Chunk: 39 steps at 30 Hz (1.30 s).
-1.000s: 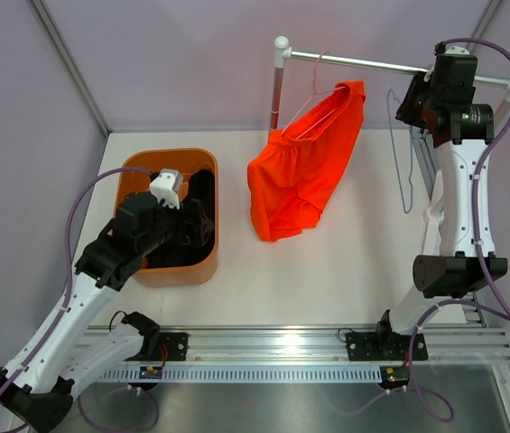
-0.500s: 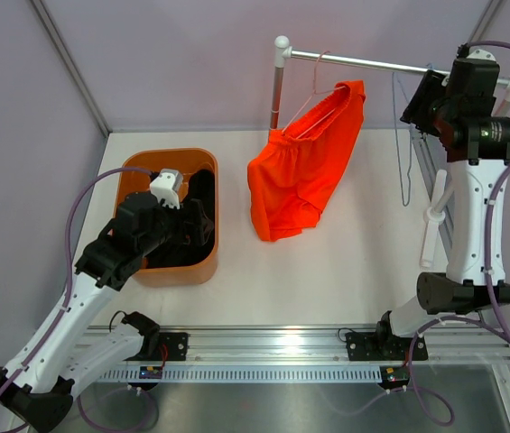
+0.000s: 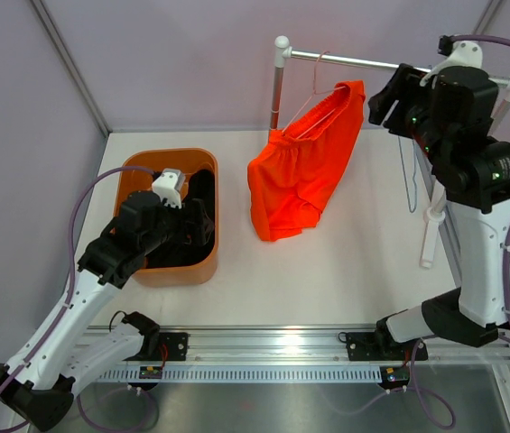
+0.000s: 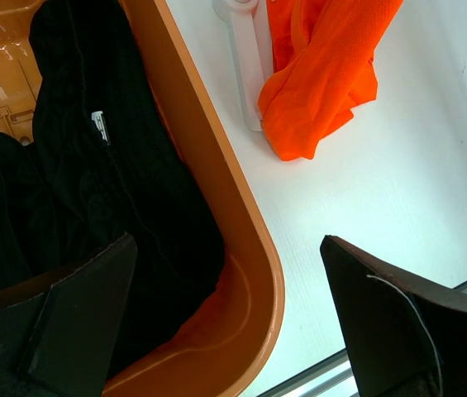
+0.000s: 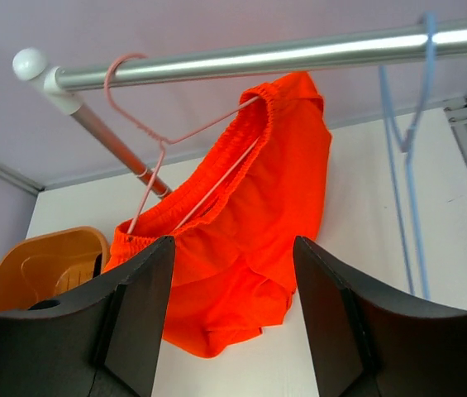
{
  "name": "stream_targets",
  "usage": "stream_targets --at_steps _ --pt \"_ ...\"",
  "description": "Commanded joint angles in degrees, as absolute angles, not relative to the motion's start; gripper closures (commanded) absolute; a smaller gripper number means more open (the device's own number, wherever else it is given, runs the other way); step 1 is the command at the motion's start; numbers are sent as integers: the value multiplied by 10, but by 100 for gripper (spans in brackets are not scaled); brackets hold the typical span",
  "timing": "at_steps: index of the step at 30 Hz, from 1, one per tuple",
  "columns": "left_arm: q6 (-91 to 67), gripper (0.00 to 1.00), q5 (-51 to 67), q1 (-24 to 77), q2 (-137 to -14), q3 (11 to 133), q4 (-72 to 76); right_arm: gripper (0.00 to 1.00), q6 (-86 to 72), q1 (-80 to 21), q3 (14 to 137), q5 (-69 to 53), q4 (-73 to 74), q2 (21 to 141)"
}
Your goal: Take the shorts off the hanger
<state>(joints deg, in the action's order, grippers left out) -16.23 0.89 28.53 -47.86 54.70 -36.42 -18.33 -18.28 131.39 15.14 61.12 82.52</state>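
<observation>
My right gripper (image 5: 231,248) has swung left along the rail (image 5: 258,59), released, empty, facing orange-red shorts (image 5: 241,223) on the pink hanger (image 5: 175,136). Left gripper (image 4: 226,273), released, hovers over black shorts (image 4: 92,165) left of the rail.

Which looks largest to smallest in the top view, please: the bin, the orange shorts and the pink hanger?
1. Bin and orange shorts: about alike; the shorts hang nearer the camera, so unranked.
2. Pink hanger, thin wire, partly inside the shorts.
</observation>
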Motion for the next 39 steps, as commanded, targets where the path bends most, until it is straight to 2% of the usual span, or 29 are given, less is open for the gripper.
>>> stream_targets --at_steps 1,8,21,34,39 --pt "-152 1 4 287 -479 548 -346 32 -207 -241 1316 217 599 883" --pt "-153 1 3 288 -483 546 -346 32 -230 -302 1313 304 520 968" --pt "-152 1 3 287 -484 544 -348 30 -258 -311 1310 380 391 1062" --pt "-152 1 2 287 -490 544 -349 30 -259 -311 1361 418 378 1127" --pt "-152 1 4 287 -490 543 -349 35 -255 -311 1363 433 372 1136"
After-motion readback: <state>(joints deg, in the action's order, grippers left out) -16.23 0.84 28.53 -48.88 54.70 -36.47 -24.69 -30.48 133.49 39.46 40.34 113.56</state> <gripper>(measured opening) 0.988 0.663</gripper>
